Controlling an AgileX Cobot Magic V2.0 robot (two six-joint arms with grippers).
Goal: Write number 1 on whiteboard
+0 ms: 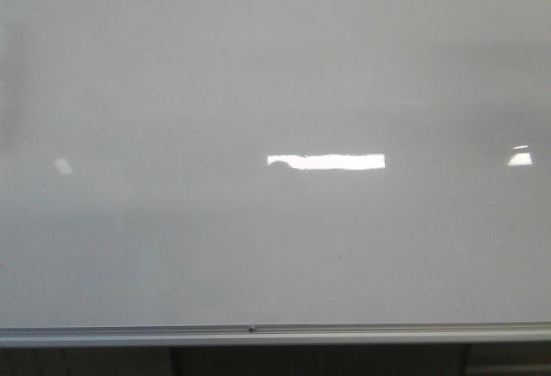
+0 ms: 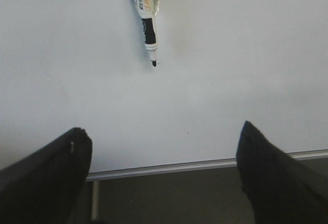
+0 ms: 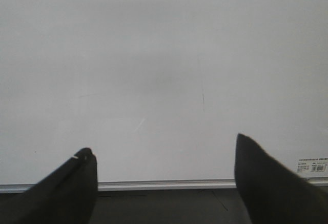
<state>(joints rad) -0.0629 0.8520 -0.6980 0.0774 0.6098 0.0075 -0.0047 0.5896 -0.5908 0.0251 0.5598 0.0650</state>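
The whiteboard [image 1: 275, 75] is glossy white-grey and fills the front view, with its silver frame edge [image 1: 275, 335] along the bottom. Neither arm shows in that view. In the left wrist view an uncapped black-and-white marker [image 2: 146, 21] rests on the board [image 2: 230, 55], tip towards the frame. My left gripper [image 2: 161, 127] is open and empty, well short of the marker. My right gripper [image 3: 163, 143] is open and empty over the board [image 3: 128, 44]. A faint, thin, nearly upright line [image 3: 203, 98] shows there; I cannot tell whether it is the number 1.
Bright rectangular light reflections [image 1: 327, 162] lie on the board, with a smaller one at the right [image 1: 520, 158]. A small printed label [image 3: 312, 166] sits near the frame in the right wrist view. Dark floor and a pale leg [image 2: 95, 201] lie beyond the frame.
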